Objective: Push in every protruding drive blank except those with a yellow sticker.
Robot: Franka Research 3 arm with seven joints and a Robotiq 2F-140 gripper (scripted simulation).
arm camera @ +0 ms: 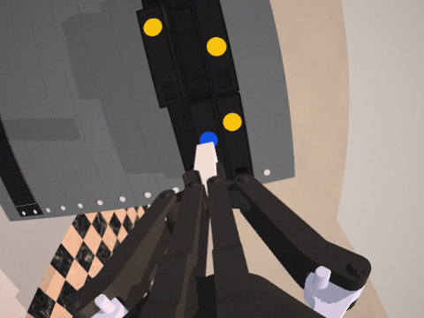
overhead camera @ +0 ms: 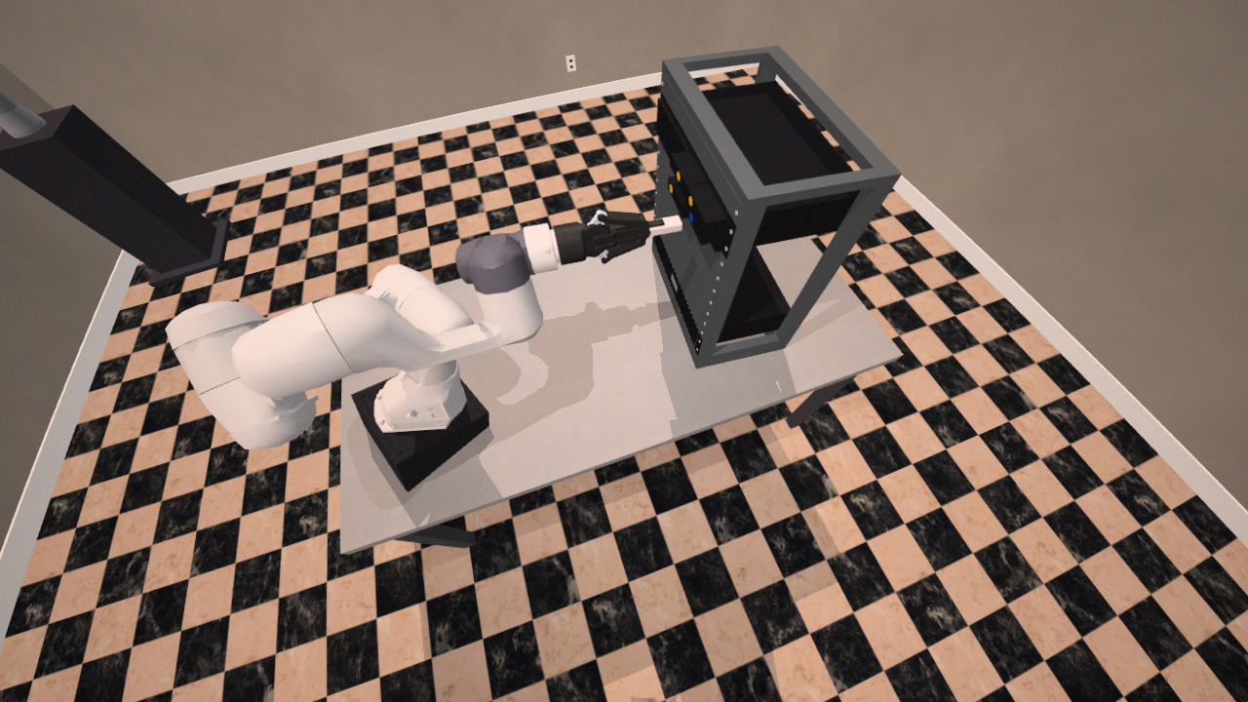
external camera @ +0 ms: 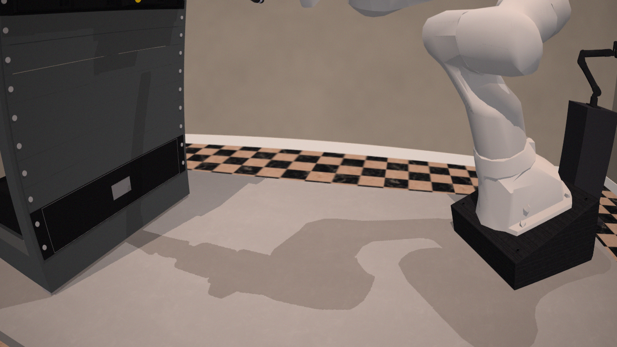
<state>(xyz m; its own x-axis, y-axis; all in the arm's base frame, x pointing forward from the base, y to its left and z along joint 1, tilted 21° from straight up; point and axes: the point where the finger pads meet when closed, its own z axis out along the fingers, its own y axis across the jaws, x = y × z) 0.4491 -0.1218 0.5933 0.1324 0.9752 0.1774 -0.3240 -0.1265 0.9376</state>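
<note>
The grey rack [overhead camera: 742, 261] [external camera: 92, 99] [arm camera: 102, 88] stands upright on the table. Its black drive blanks show in the wrist view. Three blanks bear yellow stickers: one at upper left [arm camera: 153, 27], one at upper right [arm camera: 216, 46] and one at lower right [arm camera: 232, 122]. A blank with a blue sticker [arm camera: 208, 139] sits beside the lower-right yellow one. The upper-left yellow blank seems to stand out from its neighbours. My gripper [overhead camera: 680, 224] [arm camera: 208, 155] is shut and empty. Its pale fingertips are together in front of the blue-stickered blank and hide part of it; whether they touch it I cannot tell.
The grey table [overhead camera: 558, 445] [external camera: 267, 319] bears the rack and the arm's black base [overhead camera: 420, 453] [external camera: 547, 259]. A dark pillar [overhead camera: 113, 192] [external camera: 580, 146] stands behind the arm. A black panel with a pale label [external camera: 121, 188] is low on the rack's front.
</note>
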